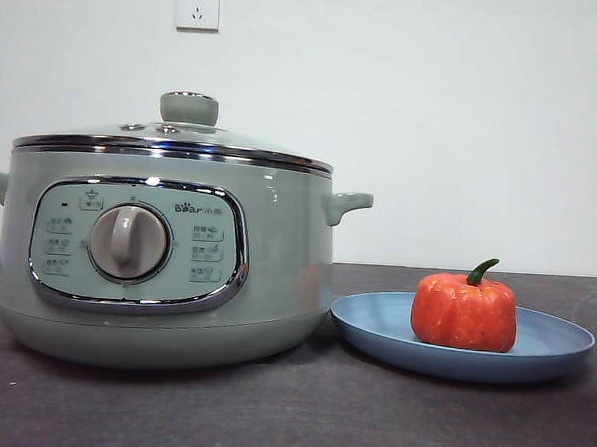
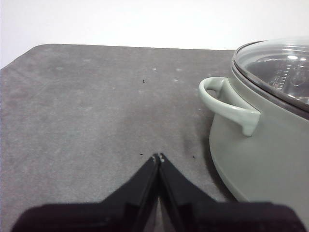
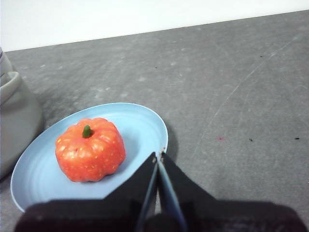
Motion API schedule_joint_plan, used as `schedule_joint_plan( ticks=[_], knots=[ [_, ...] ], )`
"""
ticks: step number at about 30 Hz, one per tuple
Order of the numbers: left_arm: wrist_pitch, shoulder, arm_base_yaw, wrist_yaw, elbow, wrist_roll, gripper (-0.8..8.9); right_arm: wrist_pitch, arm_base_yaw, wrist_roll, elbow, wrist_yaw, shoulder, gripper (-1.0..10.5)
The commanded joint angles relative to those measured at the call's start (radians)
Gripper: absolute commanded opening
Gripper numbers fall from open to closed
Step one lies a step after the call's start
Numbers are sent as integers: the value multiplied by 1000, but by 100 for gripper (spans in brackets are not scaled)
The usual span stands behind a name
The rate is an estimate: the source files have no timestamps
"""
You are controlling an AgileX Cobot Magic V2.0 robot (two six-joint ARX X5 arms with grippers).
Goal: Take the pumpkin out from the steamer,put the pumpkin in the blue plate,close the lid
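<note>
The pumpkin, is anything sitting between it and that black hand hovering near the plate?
Nothing visible does. The pumpkin sits alone on the blue plate, and the right hand, its jaws shut, hangs just off the plate's edge with only bare plate between them. The steamer stands on the pumpkin's other side, lid on.

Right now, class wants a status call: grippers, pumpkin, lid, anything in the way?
Left gripper shut, empty, beside steamer. Right gripper shut, empty, short of plate. Pumpkin on plate; lid on. Nothing in the way.
</note>
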Motion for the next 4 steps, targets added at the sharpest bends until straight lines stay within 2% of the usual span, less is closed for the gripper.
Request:
schedule_joint_plan(
  ticks=[1, 4],
  knots=[
    [-4, -3, 3, 0, -14, -4, -3, 2, 2, 10, -11, 1, -2, 1],
    [-4, -3, 3, 0, -14, -4, -4, 2, 2, 10, -11, 1, -2, 2]
  ],
)
